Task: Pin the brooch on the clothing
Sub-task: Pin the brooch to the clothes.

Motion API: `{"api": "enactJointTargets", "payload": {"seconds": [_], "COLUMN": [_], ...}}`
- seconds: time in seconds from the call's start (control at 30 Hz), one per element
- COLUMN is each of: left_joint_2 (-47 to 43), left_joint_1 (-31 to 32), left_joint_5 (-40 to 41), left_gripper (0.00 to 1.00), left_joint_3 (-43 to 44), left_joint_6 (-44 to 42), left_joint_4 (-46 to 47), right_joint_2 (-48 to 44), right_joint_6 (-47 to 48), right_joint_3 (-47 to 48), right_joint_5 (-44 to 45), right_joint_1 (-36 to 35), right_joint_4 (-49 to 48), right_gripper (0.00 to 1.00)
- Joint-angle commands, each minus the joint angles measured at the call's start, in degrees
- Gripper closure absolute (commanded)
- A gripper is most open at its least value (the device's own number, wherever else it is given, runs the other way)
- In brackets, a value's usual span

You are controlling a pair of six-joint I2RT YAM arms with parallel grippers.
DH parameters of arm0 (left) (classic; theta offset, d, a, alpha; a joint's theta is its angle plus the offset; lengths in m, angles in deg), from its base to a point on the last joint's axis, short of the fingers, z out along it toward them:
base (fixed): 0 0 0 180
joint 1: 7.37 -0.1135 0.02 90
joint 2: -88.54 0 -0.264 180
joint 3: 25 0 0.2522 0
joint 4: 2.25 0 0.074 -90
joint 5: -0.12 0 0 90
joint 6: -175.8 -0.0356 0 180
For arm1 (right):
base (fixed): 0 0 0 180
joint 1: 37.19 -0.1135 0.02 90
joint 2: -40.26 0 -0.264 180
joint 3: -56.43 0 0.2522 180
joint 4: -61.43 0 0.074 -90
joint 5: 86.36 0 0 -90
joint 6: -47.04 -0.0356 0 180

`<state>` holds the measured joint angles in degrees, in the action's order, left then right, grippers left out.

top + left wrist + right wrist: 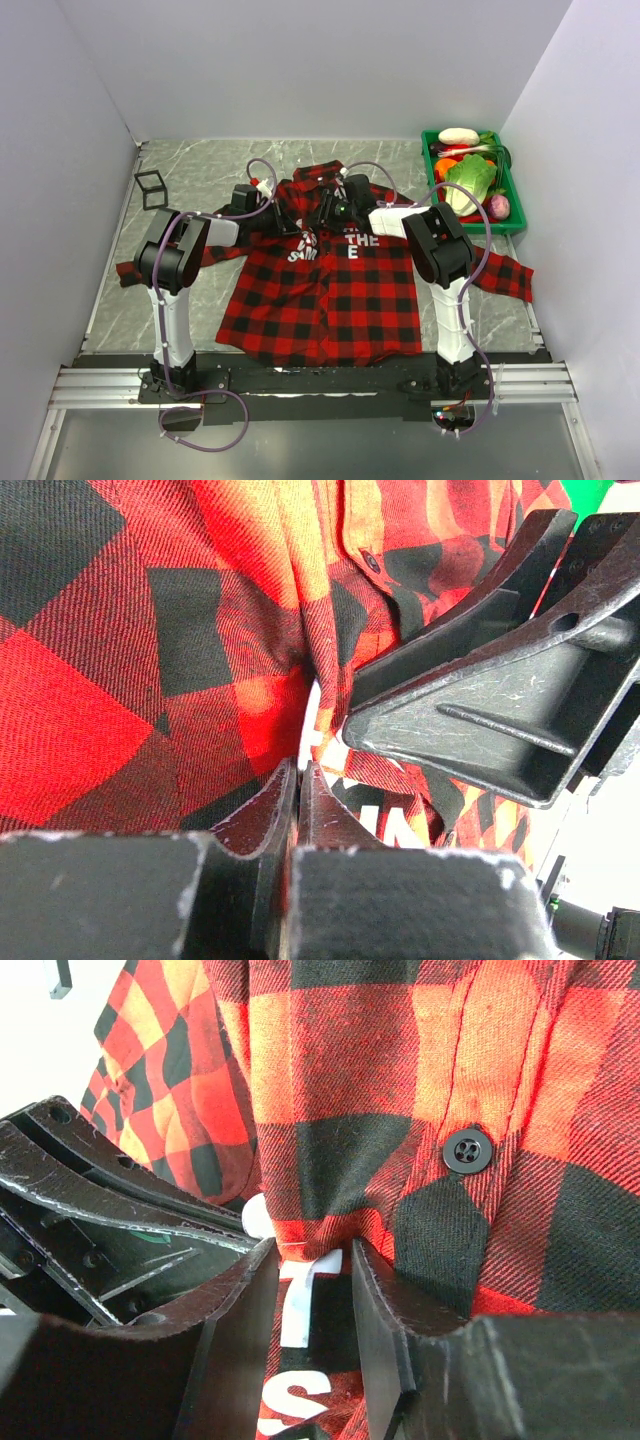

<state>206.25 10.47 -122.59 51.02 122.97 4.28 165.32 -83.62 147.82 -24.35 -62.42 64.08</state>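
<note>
The brooch (256, 1216) peeks out against the clothing (420, 1080), pinched in my left fingers (265, 815); right fingers (235, 1320) half-open, empty. Mid-pinning: next, press it home.

A red-and-black plaid cotton shirt (400, 1080) fills almost the whole view, its cloth bunched into soft folds. The right gripper (312, 1305) stands with its two black plastic fingers (385, 1330) apart, and between them lies a strip of shirt bearing white block letters (298, 1305). Just beyond the fingertips a black four-hole button (467, 1150) sits on the shirt's placket. From the left the scuffed black left gripper (110, 1225) reaches in, nearly touching the right gripper's finger. At its tip shows the edge of a small pale greyish round brooch (257, 1216), against the cloth. A bare patch of pale desk (30, 1055) shows at the far left.
</note>
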Motion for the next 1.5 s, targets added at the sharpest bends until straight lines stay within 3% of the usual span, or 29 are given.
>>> {"api": "enactJointTargets", "payload": {"seconds": [0.0, 1.47], "left_joint_2": [0.59, 0.06], "left_joint_1": [0.79, 0.79], "left_joint_5": [-1.22, -1.04], "left_gripper": [0.99, 0.99], "left_joint_3": [0.23, 0.14], "left_joint_6": [0.1, -0.25], "left_joint_4": [-1.93, -1.66], "right_joint_2": [-2.18, 1.42], "right_joint_6": [1.11, 4.81], "right_joint_3": [-1.6, 6.92], "right_joint_5": [1.18, 7.68], "right_joint_1": [0.19, -3.86], "right_joint_4": [1.35, 10.85], "right_gripper": [0.57, 0.59]}}
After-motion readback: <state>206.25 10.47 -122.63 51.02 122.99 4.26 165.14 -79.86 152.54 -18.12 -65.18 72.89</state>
